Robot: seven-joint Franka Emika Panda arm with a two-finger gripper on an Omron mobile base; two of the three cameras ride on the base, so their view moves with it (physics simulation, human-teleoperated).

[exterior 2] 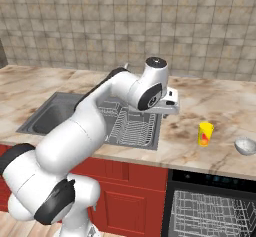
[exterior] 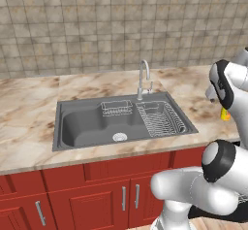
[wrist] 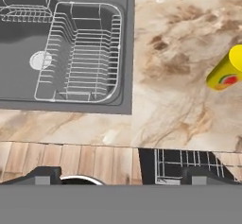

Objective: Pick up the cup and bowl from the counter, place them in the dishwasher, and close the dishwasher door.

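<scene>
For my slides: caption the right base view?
Arm above the counter beside the sink, cup and bowl waiting, dishwasher open below.

Even, bright rendered light; you get sharp views with no glare.

You'll see only a soft shadow under the small bright yellow cup (exterior 2: 205,133) on the beige marble-patterned surface (exterior 2: 220,106); textures look coarse and pixelated, edges undistorted.

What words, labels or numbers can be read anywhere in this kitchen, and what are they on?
No readable text anywhere.
The cup carries a small red and green mark on its yellow side, a picture rather than letters.
The dishwasher, sink, counter and tiled wall bear no writing or numbers.
</scene>
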